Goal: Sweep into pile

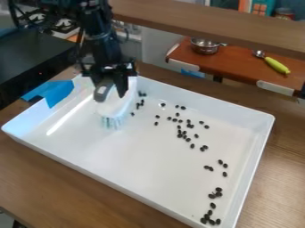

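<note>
The black gripper (112, 92) is over the upper left part of the white tray (77, 164), shut on a white brush (122, 107). The brush is tilted, with its pale bluish bristles low, at or just above the tray floor; contact cannot be told. Small black beans (180, 133) lie scattered right of the brush, from the tray's middle toward its right side. Several more beans (140, 94) sit close beside the brush's right side. A further group (211, 218) lies in the near right corner.
Blue tape (59, 91) covers part of the tray's left edge. A wooden beam (208, 26) crosses the back. Beyond it, a metal pot (205, 46) and a ladle with a yellow-green handle (277, 65) rest on a reddish-brown surface. A dark panel (35, 62) stands at left.
</note>
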